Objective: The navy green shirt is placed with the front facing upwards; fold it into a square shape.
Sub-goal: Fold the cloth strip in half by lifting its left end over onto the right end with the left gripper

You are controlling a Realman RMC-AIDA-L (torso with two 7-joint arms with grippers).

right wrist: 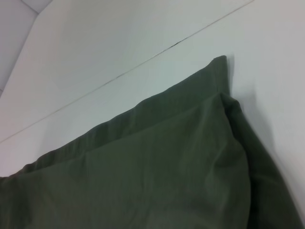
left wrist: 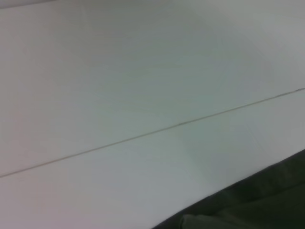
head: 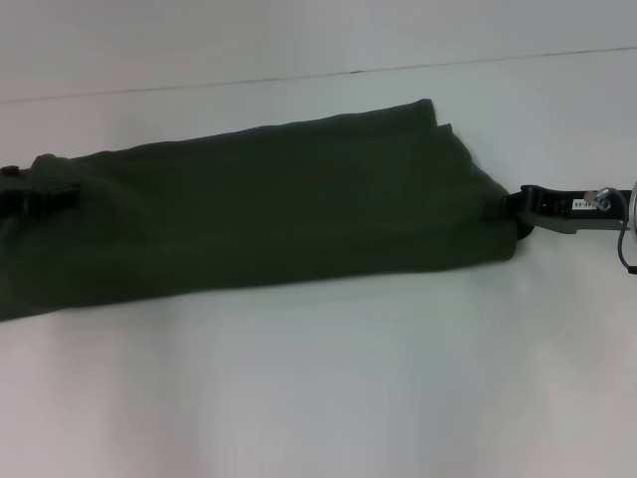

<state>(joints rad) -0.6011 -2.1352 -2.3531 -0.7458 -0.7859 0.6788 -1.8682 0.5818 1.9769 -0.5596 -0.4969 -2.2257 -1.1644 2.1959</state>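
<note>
No print, lettering or collar label shows on the navy green shirt (head: pixel 269 214); only plain dark olive cloth faces up. The one mark with writing is a small white sticker on the right arm's black body, and its characters are too small to read.

The shirt lies folded into a long band across the white table (head: pixel 328 388), running from the left edge of the head view to right of centre, its far right corner (head: pixel 430 103) peaked and showing two layered hems. The band slopes, its left end nearer and its right end farther.

The right gripper (head: pixel 510 212) is at the shirt's right end, low at the table, its tip buried in the cloth edge there. The cloth bunches round it, so it appears to pinch the fabric, yet the fingers themselves are hidden and how wide they stand cannot be told.

The left gripper (head: pixel 35 197) sits on the shirt's left end, a dark shape against dark cloth; whether it is clenched or released cannot be told either.

A thin dark seam (head: pixel 358 72) crosses the table beyond the shirt.
</note>
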